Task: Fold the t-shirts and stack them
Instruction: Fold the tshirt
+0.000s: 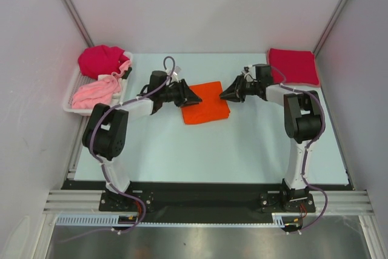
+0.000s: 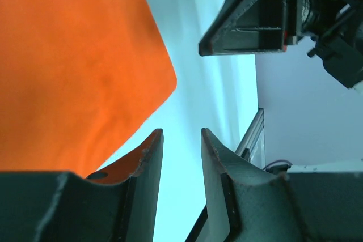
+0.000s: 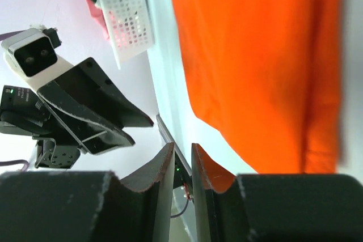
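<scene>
Lighting is bright, even and diffuse, falling from overhead. The pale table [image 1: 242, 144] and white walls [image 1: 206, 4] carry only soft, faint shadows, which lie close under the arms [image 1: 109, 131]. The steel strip [image 1: 200, 242] at the near edge shows a dull sheen. The overhead view is sharp. In the wrist views the near fingers [image 2: 142, 162] are soft-focused, and the orange shirt [image 3: 266, 55] blurs at the right edge.

A flat, pale blue-green rectangular table top [image 1: 242, 150] carries three things, all well apart from one another. A folded bright orange cloth t-shirt [image 1: 206, 102] lies flat near the middle. A folded crimson red cloth t-shirt [image 1: 294, 66] lies in the far right corner, and a white perforated plastic rectangular tray [image 1: 76, 111] sits at the far left edge.
</scene>
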Available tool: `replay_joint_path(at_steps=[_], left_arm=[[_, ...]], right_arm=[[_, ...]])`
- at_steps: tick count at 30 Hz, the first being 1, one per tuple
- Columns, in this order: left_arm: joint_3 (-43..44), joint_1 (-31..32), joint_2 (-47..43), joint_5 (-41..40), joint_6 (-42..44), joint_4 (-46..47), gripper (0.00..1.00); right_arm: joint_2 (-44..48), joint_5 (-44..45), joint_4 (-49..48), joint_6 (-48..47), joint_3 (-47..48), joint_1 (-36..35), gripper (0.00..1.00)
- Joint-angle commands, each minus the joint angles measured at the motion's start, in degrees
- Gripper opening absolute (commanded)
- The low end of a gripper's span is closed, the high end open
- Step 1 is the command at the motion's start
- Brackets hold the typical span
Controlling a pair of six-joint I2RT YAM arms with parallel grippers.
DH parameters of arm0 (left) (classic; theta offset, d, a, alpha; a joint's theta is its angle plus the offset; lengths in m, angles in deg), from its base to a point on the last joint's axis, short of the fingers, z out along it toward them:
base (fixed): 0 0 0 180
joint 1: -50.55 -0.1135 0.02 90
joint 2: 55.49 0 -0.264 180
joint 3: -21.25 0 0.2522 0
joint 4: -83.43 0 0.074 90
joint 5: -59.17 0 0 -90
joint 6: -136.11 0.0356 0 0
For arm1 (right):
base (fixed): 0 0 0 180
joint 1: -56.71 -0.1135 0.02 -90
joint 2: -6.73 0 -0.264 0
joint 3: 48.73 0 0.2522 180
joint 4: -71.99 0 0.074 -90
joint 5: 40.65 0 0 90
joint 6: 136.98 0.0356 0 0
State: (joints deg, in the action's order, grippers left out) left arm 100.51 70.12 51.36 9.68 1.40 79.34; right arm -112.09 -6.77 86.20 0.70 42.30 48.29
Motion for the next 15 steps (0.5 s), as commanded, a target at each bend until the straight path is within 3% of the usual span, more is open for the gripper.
replay_joint_path(at_steps=[1, 6, 9, 15], left_arm=[[-7.55, -1.55, -0.5, 1.58, 0.68, 3.67, 0.38], [-14.69, -4.36, 0.9, 0.53, 1.81, 8.08, 0.37], [-15.31, -6.47, 1.52, 0.45, 4.89, 5.54, 0.35], [-15.83, -7.27, -10.59, -2.63, 9.99, -4.04, 0.37]], right_arm=[[-3.68, -1.19, -4.4, 3.21, 0.25, -2.29, 0.24], [-4.84, -0.66, -4.32, 1.37, -3.09, -1.95, 0.23], [-2.65, 0.65, -1.26, -1.7, -5.99, -0.63, 0.24], [9.72, 4.44, 8.42, -10.15, -11.7, 1.92, 0.34]])
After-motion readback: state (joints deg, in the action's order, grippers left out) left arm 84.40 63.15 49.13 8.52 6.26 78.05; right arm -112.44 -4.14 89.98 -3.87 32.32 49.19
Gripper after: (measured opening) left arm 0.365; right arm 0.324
